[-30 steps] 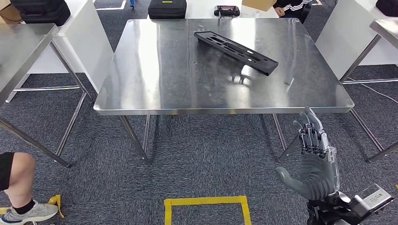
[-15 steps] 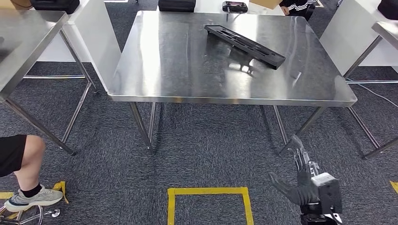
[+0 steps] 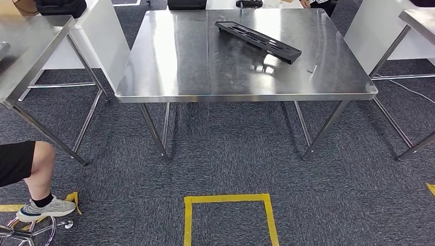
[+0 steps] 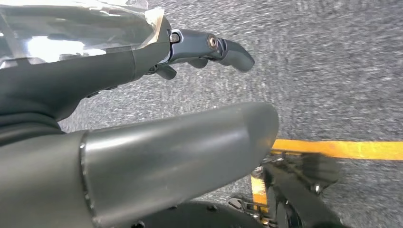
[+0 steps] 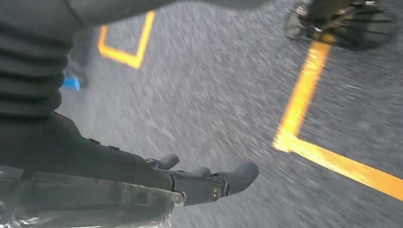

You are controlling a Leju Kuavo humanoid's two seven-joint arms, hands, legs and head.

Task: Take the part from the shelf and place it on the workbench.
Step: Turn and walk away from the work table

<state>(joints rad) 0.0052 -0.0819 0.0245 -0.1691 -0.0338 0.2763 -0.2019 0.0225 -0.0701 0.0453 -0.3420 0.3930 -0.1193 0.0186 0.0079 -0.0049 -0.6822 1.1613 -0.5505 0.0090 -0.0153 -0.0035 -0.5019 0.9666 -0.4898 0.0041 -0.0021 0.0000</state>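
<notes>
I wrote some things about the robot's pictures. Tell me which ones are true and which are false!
1. The black part lies on the shiny metal workbench. True.
2. The right hand is holding the part. False: it holds nothing and hangs over the grey carpet.
3. Yellow tape makes a square outline on the carpet in front of the workbench. True.
4. The part lies at the near edge of the workbench. False: it lies slantwise toward the far side.
5. The left hand grips a tool. False: it holds nothing.
</notes>
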